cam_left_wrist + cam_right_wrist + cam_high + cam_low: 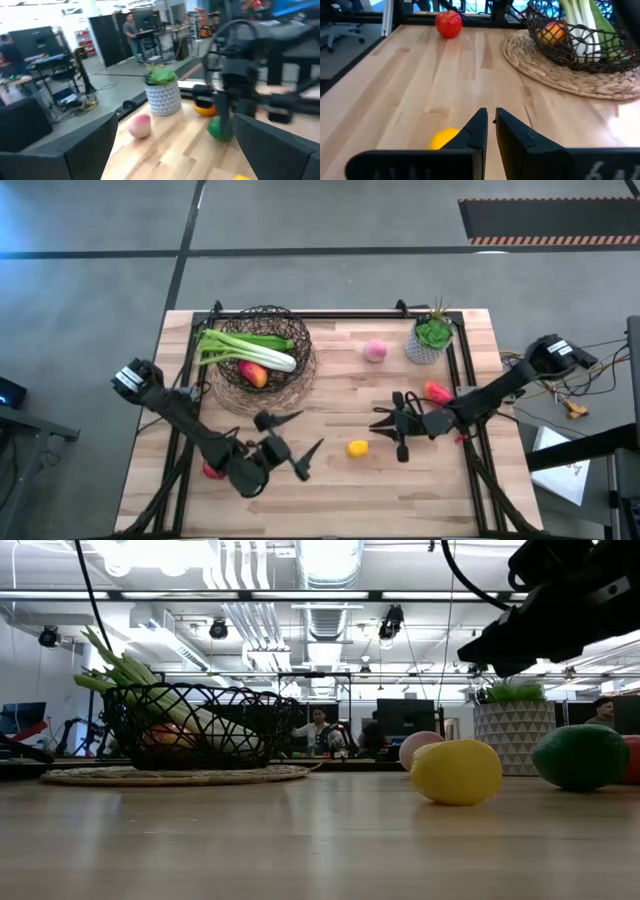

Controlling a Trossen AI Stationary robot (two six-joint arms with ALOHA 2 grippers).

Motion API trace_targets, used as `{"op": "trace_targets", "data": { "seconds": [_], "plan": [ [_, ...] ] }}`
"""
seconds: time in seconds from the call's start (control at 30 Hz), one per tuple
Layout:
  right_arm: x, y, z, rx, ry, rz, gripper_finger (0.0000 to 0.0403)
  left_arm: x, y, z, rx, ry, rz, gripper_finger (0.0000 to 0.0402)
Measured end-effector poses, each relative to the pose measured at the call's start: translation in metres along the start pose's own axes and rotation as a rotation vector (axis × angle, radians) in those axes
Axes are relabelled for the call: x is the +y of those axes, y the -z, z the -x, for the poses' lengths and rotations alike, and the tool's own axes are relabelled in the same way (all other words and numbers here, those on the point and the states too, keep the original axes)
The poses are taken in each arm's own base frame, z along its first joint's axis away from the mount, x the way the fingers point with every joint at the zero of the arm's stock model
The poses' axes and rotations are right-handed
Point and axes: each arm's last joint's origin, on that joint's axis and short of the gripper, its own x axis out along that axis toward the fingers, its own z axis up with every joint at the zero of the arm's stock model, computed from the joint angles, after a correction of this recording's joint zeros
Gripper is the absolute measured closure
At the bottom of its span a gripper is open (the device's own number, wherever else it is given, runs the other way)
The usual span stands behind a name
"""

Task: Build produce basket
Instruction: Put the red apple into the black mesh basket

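Basket [262, 358] of dark woven wire sits on a round straw mat [555, 75] at the table's [330, 480] far left; you can see pale celery [245, 352], a green pod [262, 340] and a red-orange mango [254, 374] inside. Your left pincer [296, 444] hangs near the front, fingers spread wide and empty. Your right pincer [392, 423] hovers right of centre, fingers nearly closed, holding nothing, just beyond the smooth yellow lemon [357, 448]. A pink peach [374, 351] lies far, a red apple [448, 24] near-left.
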Motion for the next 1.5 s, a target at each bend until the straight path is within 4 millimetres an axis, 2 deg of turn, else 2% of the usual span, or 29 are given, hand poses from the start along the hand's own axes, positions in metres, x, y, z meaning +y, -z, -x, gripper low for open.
{"op": "trace_targets", "data": {
  "seconds": [0.1, 0.17, 0.23, 0.33, 0.43, 0.53, 0.67, 0.73, 0.87, 1.13, 1.33, 1.5],
  "plan": [
    [0.002, 0.004, -0.003, -0.015, -0.006, -0.004, 0.0374, -0.005, -0.007, 0.014, 0.03, 0.109, 0.067, 0.0024],
    [0.003, 0.007, -0.006, -0.012, -0.005, -0.001, 0.0374, -0.005, -0.014, 0.019, 0.117, 0.274, 0.216, 0.0024],
    [0.004, 0.009, -0.011, -0.01, -0.004, 0.001, 0.0374, -0.004, -0.015, 0.018, 0.308, 0.424, 0.4, 0.0024],
    [0.007, 0.011, -0.018, 0.001, -0.003, 0.022, 0.0374, 0.0, 0.0, 0.016, 0.706, 0.493, 0.563, 0.0024],
    [0.011, 0.012, -0.026, 0.018, -0.003, 0.054, 0.0374, 0.01, 0.013, 0.025, 1.063, 0.378, 0.648, 0.0024],
    [0.015, 0.011, -0.035, 0.025, -0.004, 0.079, 0.0374, 0.027, 0.025, 0.041, 1.36, 0.147, 0.615, 0.0024],
    [0.019, 0.012, -0.046, 0.042, -0.003, 0.124, 0.0374, 0.049, 0.03, 0.063, 1.578, -0.16, 0.533, 0.0024],
    [0.022, 0.012, -0.051, 0.052, -0.003, 0.143, 0.0374, 0.057, 0.031, 0.072, 1.63, -0.268, 0.49, 0.0024],
    [0.025, 0.015, -0.06, 0.066, -0.002, 0.15, 0.0374, 0.063, 0.034, 0.085, 1.637, -0.347, 0.435, 0.0024],
    [0.027, 0.017, -0.065, 0.08, -0.001, 0.155, 0.0374, 0.073, 0.054, 0.092, 1.612, -0.466, 0.361, 0.0024],
    [0.027, 0.013, -0.064, 0.063, -0.002, 0.155, 0.0374, 0.073, 0.064, 0.09, 1.613, -0.387, 0.316, 0.0032],
    [0.027, 0.012, -0.065, 0.06, -0.002, 0.154, 0.0374, 0.074, 0.062, 0.089, 1.603, -0.351, 0.309, 0.0082]
  ]
}}
